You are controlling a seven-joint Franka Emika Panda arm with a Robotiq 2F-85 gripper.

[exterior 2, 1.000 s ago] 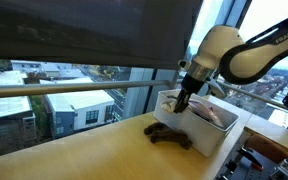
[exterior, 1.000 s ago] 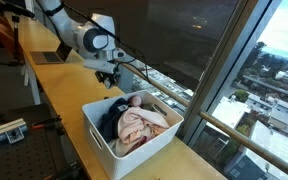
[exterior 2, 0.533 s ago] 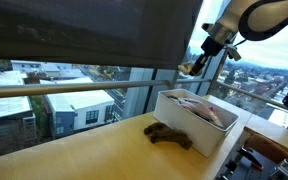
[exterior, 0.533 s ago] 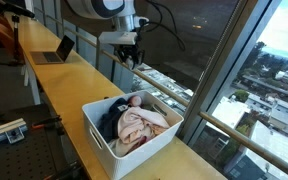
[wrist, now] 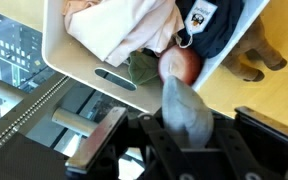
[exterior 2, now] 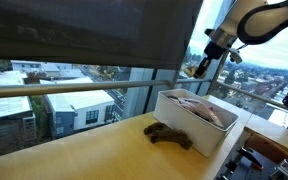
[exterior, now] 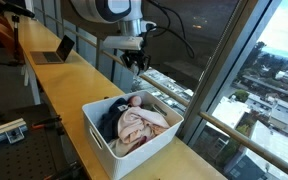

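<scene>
The hand (exterior: 136,62) has gone up high above the white box (exterior: 102,140), pinching a grey cloth (wrist: 184,112). One piece is about to go in.

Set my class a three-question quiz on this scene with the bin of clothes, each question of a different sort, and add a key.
1. True or false: the gripper is raised higher than the bin and does not touch it.
2. What does the gripper hold? A) a bottle B) a grey cloth C) nothing
3. Fill in: the brown stuffed animal lies on the ____, outside the bin.
Key: 1 true; 2 B; 3 table.
</scene>
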